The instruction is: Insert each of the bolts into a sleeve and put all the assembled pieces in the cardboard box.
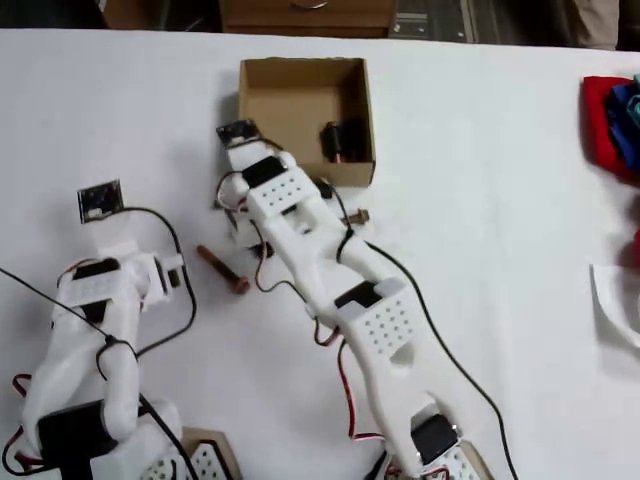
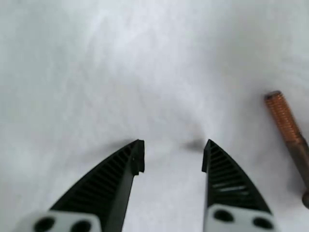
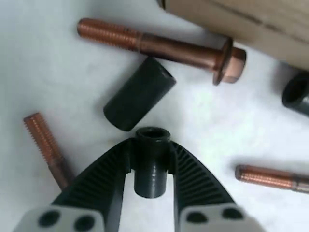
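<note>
Right wrist view, outward from the grip: right end effector (image 3: 150,145) closed partway on the held sleeve (image 3: 150,169), black, upright, bore facing the camera, pinched between both fingers. Just ahead of the tips, a loose sleeve (image 3: 140,94) lying on its side on the white counter (image 3: 203,121). Beyond that, a flanged bolt (image 3: 159,44) lying crosswise near the cardboard box (image 3: 241,19). To either side of the fingers, a threaded bolt (image 3: 46,147) and a second bolt (image 3: 270,178), with an edge sleeve (image 3: 297,94) off by the box. Seen from the high view, a dark piece (image 1: 340,140) inside the box, probably one already assembled. Left end effector (image 2: 173,154) moderately open, holding nothing, low over bare counter, a lone bolt (image 2: 289,130) near one finger but not touching. Step in hand, by judgement: sleeve gripped and presented, no bolt in it yet. Needed next, most likely: a bolt taken by the shank, threaded end lined up with the bore, sleeve kept steady throughout.
</note>
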Motion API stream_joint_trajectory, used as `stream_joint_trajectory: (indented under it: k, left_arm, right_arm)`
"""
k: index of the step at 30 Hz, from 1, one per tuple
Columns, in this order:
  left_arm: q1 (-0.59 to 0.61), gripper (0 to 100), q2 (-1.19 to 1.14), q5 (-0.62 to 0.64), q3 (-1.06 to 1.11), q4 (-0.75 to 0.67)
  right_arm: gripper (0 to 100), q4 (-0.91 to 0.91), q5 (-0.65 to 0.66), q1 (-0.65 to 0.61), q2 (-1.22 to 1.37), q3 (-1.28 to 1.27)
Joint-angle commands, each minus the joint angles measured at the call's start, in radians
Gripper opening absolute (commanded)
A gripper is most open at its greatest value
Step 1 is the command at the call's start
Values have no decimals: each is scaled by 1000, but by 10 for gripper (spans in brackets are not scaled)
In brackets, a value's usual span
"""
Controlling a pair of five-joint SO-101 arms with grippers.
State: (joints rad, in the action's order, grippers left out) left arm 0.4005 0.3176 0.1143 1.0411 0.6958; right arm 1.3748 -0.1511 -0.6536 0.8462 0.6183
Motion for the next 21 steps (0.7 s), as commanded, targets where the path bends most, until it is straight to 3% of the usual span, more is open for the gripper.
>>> stream_joint_trajectory:
  k: [1,4,10,18,21]
  left_arm:
    - [3,218,-2,6,-33,-15]
    - [3,218,-2,6,-33,-15]
    - [3,218,-2,6,-33,-15]
    - [3,218,-2,6,-33,-15]
    - [3,218,-2,6,-31,-15]
  right_arm:
    - [20,42,2,21,-15,21]
    - [38,73,3,21,-15,44]
    - [168,119,103,16,-15,57]
    - [24,113,104,22,-13,57]
    - [20,111,106,22,-15,57]
